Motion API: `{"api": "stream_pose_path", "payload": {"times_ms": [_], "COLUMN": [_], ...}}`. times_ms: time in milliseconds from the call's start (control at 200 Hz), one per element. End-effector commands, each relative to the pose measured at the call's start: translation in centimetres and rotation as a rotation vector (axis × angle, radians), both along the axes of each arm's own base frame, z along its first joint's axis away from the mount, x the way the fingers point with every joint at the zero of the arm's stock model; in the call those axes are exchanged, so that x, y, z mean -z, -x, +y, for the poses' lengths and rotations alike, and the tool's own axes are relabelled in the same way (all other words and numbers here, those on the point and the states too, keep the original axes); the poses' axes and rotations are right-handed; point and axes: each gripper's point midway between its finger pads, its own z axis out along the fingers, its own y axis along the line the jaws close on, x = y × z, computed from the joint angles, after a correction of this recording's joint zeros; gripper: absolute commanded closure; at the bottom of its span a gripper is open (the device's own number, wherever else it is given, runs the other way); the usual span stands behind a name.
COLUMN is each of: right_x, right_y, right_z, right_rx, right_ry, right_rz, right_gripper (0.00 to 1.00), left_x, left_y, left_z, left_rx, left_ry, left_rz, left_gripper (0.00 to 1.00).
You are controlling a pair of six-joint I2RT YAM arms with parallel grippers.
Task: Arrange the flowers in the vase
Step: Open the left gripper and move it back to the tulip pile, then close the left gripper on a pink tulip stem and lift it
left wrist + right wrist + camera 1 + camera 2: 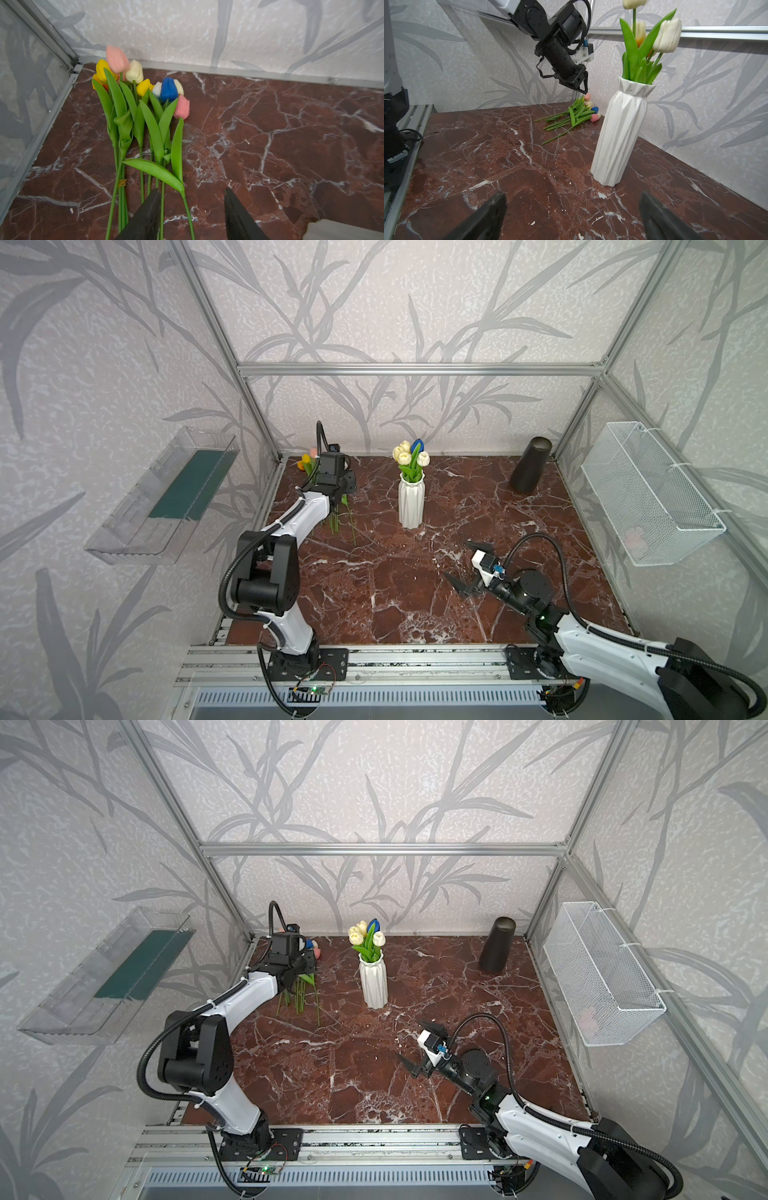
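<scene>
Several loose flowers (145, 116) lie in a pile at the table's back left corner, heads toward the wall, in pink, yellow, white and blue. My left gripper (191, 190) hangs over their stem ends, jaws apart, with one green stem lying between the fingers and another beside one finger. The side-on right wrist view shows this gripper (584, 88) above the pile (575, 117). A white ribbed vase (411, 502) (373, 984) stands mid-table holding white and blue flowers (409, 458). My right gripper (459, 560) (573, 194) stands wide open and empty, held well above the table in front of the vase (618, 135).
A dark cone-shaped vessel (532, 466) stands at the back right. A white wire basket (648, 489) hangs on the right wall and a clear tray (166, 497) on the left wall. Metal frame rails edge the marble table. A rubber band (122, 182) binds some stems.
</scene>
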Motion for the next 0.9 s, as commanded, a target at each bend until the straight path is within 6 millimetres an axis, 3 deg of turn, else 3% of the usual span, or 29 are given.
{"api": "stream_pose_path", "payload": {"times_ms": [0,75,195,365,740,895], "right_x": [-2.3,-2.4,-2.4,-2.6,-2.7,-2.7], "right_y": [0.0,0.0,0.0,0.1,0.2,0.1], "right_z": [0.4,0.4,0.3,0.1,-0.1,-0.2], "right_rx": [-0.013,-0.014,-0.010,-0.005,0.000,0.007], "right_ry": [-0.053,-0.052,-0.052,-0.052,-0.059,-0.059], "right_rz": [-0.047,-0.049,-0.053,-0.056,-0.059,-0.060], "right_gripper": [0.00,0.00,0.00,0.00,0.00,0.00], "left_x": [3.9,5.9,8.4,10.2,14.1,14.7], "left_y": [1.4,1.1,1.4,2.1,2.4,2.3], "left_z": [0.7,0.0,0.8,1.5,-0.1,-0.3], "left_rx": [-0.016,0.001,-0.077,-0.119,-0.065,-0.056], "left_ry": [-0.058,-0.037,-0.058,-0.088,-0.026,-0.016], "left_rz": [0.240,0.351,0.498,0.563,0.647,0.655], "left_gripper": [0.55,0.59,0.60,0.59,0.62,0.82]}}
